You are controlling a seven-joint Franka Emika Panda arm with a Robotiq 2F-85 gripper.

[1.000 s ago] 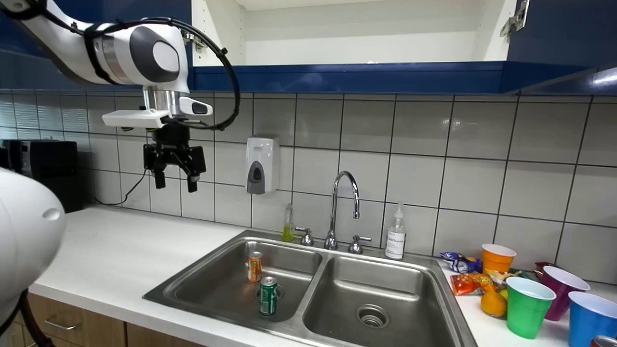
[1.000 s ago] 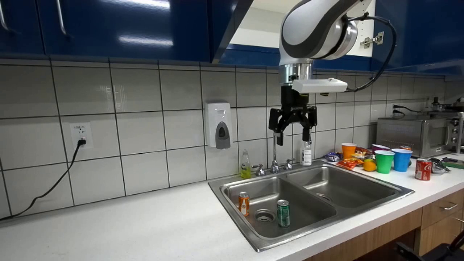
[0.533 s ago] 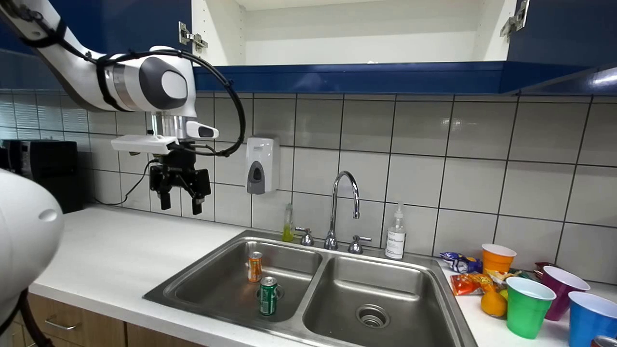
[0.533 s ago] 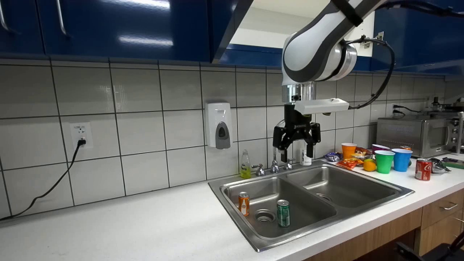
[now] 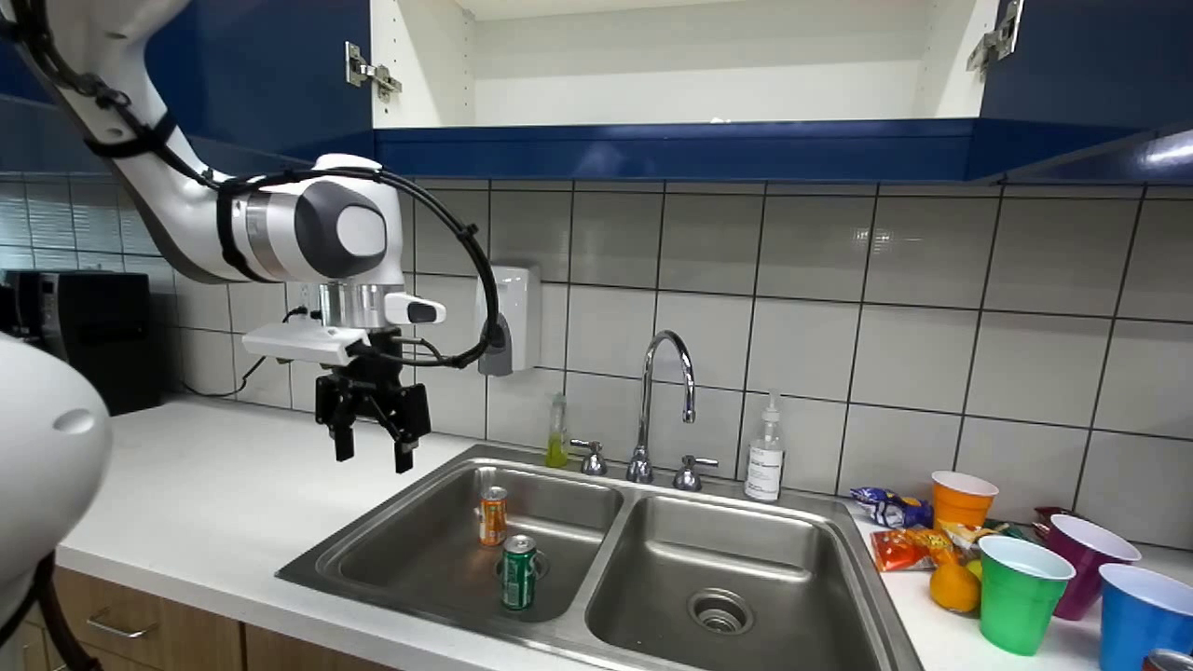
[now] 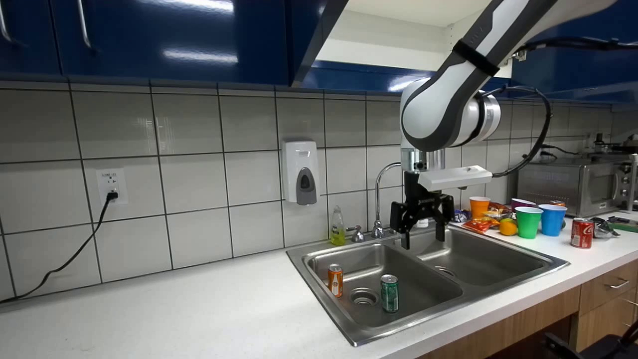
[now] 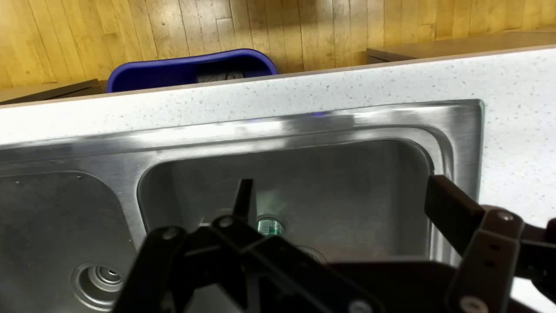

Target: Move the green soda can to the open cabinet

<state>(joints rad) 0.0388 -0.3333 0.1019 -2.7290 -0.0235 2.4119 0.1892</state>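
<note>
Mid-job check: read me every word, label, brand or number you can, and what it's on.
None reads for certain; all these are too small or blurred:
Red can: white script, perhaps "Coca-Cola"
Green soda can: pale print
Orange can: pale print
Pump bottle: label print
Wall outlet: dark lettering
Soap bottle: small print
Claw: faint marking

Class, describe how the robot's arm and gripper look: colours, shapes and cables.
The arm is white and rounded, with dark grey panels, black straps and a looping black cable. Near its end are a silvery ring and a flat white bar. The gripper is black and angular, with two narrow, blunt fingers.
</note>
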